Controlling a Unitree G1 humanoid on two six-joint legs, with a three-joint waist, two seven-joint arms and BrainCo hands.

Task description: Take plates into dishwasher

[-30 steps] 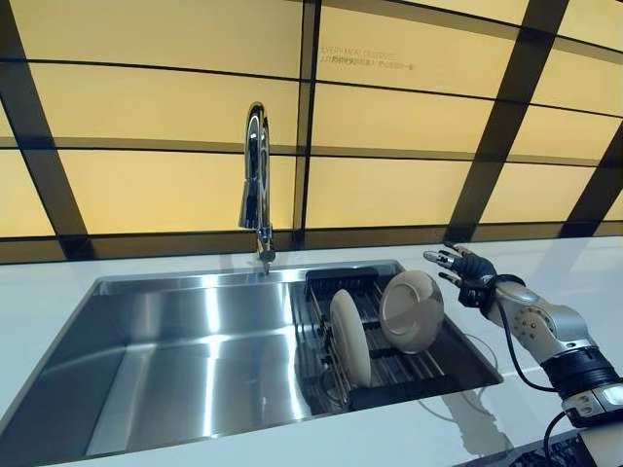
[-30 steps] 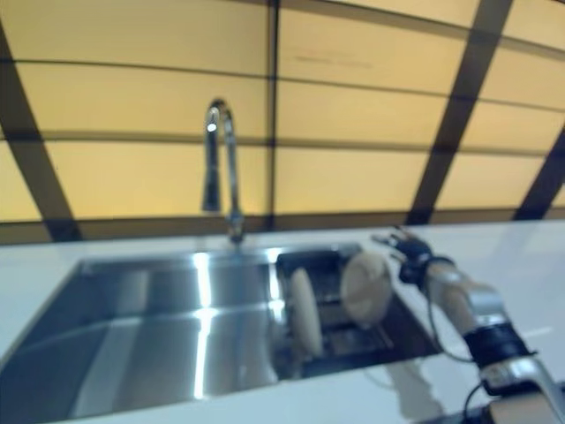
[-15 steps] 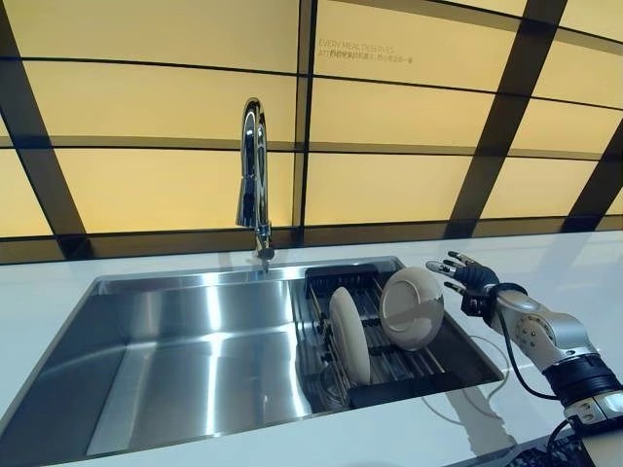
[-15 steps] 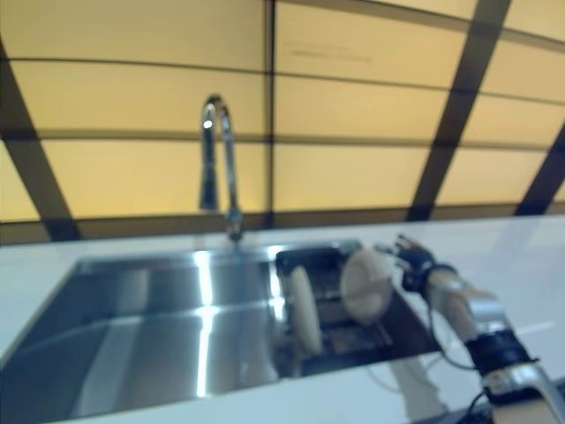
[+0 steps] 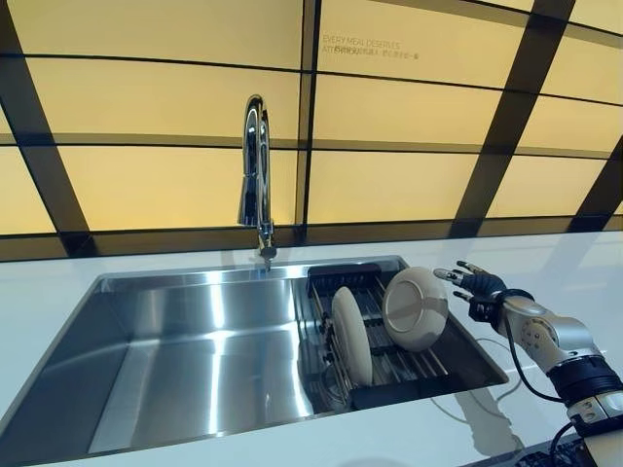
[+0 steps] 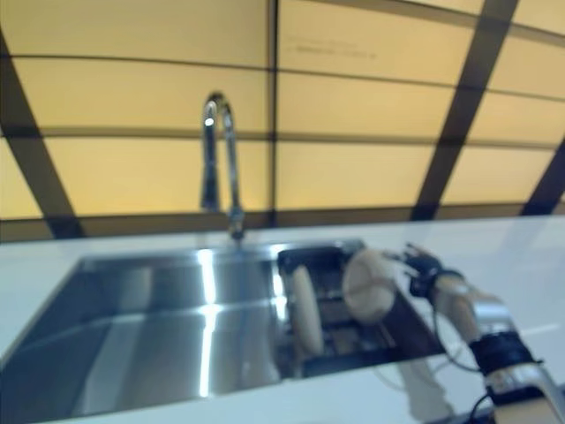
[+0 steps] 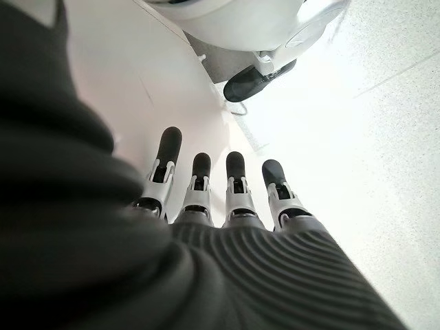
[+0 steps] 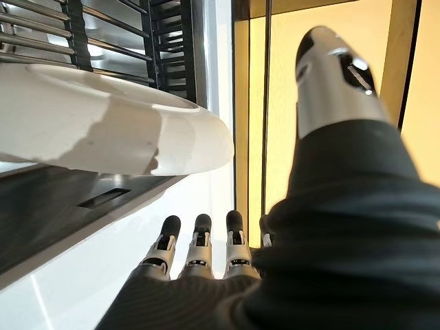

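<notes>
Task barely starting: two plates, near plate (image 5: 351, 335) and far plate (image 5: 416, 308), are standing upright in the rack (image 5: 389, 368) inside the sink (image 5: 195, 341). Right hand (image 5: 479, 285) is hovering beside the far plate, fingers spread, gripping nothing. Left hand (image 7: 227, 199) is hanging idle, fingers straight. No dishwasher showing.

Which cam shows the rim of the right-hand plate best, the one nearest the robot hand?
Right wrist view: the right-hand plate is at the upper left edge-on, rim apart from the open right robot hand. Left eye view shows its whole back in the rack, not the rim. Right eye view is similar but blurry. Left wrist view shows none of it.
</notes>
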